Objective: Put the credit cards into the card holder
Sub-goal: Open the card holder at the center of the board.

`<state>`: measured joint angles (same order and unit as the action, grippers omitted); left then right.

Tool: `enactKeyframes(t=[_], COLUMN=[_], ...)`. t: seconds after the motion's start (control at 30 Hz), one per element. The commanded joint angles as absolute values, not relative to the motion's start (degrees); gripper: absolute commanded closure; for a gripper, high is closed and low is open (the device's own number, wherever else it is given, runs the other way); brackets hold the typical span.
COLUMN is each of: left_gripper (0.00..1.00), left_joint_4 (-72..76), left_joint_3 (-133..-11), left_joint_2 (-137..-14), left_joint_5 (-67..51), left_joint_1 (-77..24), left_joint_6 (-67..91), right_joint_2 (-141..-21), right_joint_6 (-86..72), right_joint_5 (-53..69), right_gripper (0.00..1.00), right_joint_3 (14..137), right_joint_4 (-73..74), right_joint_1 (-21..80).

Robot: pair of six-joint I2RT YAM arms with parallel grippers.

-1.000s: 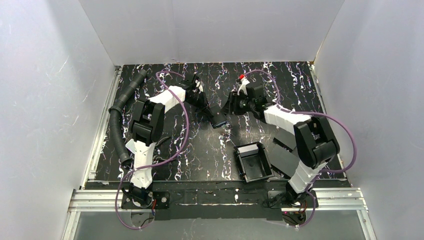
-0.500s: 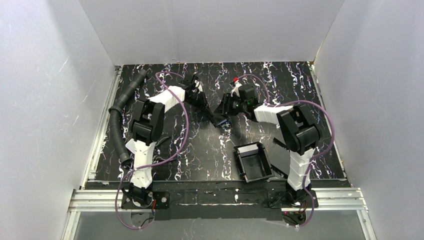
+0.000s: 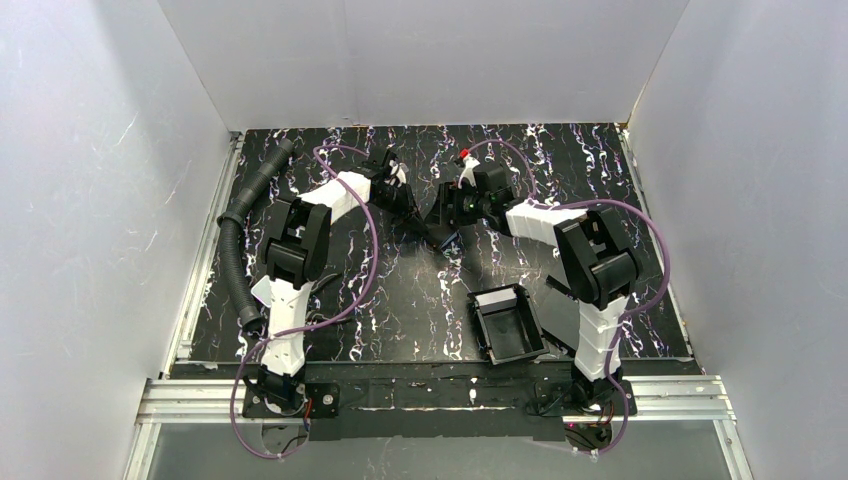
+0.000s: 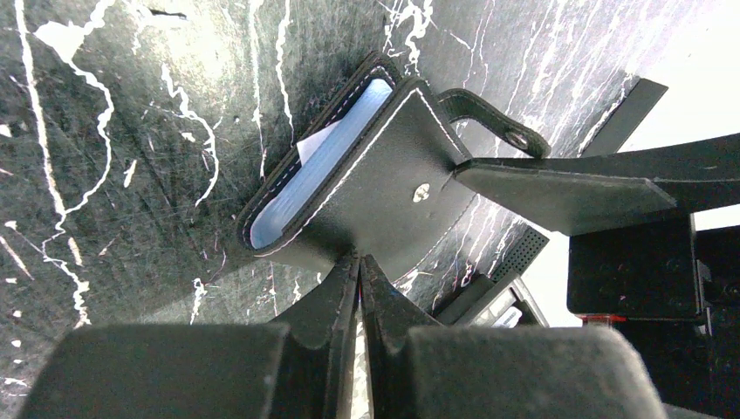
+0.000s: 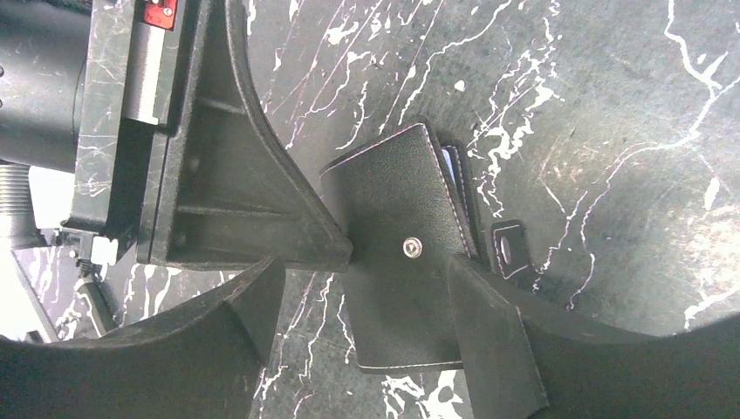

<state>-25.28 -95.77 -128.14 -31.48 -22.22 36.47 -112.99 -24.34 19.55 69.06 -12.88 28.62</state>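
Observation:
The card holder (image 4: 384, 188) is a small black fold-over wallet with a snap stud, and its pale blue inside shows at the open side. It sits between the two arms at mid table (image 3: 439, 236). My left gripper (image 4: 359, 262) is shut on its near edge. A white corner (image 4: 309, 148) pokes out of the pocket; I cannot tell whether it is one of the credit cards. My right gripper (image 5: 366, 266) stands open, one finger on each side of the card holder (image 5: 401, 288), and its right finger (image 5: 489, 332) overlaps the strap side.
A black rimmed tray (image 3: 508, 325) stands near the right arm's base, with flat black slabs (image 3: 565, 310) beside it. A corrugated black hose (image 3: 240, 235) runs along the left edge. Grey walls close in the marbled black table (image 3: 400, 300).
My right gripper has swung left to the card holder and opened wider, and now straddles it. My left gripper has kept its hold with little movement.

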Motion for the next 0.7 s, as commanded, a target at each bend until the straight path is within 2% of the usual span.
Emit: enactKeyframes(t=[0.0, 0.3, 0.57, 0.67], left_gripper=[0.96, 0.96, 0.97, 0.97], left_joint_4=[-28.0, -28.1, -27.9, -27.9], left_joint_3=[-96.0, -95.7, -95.5, -95.4], left_joint_2=[-130.8, -131.0, -130.7, -130.2], left_joint_5=[-28.9, -29.0, -29.5, -29.4], left_joint_1=[-22.2, -22.1, -22.1, -22.2], left_joint_6=[35.0, 34.9, 35.0, 34.7], right_joint_2=[-112.4, -114.9, -115.0, -112.9], right_joint_6=[-19.1, -21.0, -28.0, -28.8], right_joint_5=[17.3, 19.0, 26.9, 26.5], right_gripper=[0.22, 0.24, 0.46, 0.48], right_joint_3=[71.8, 72.2, 69.3, 68.6], right_joint_4=[-6.3, -6.4, -14.5, -14.7], right_joint_1=[27.1, 26.3, 26.2, 26.2])
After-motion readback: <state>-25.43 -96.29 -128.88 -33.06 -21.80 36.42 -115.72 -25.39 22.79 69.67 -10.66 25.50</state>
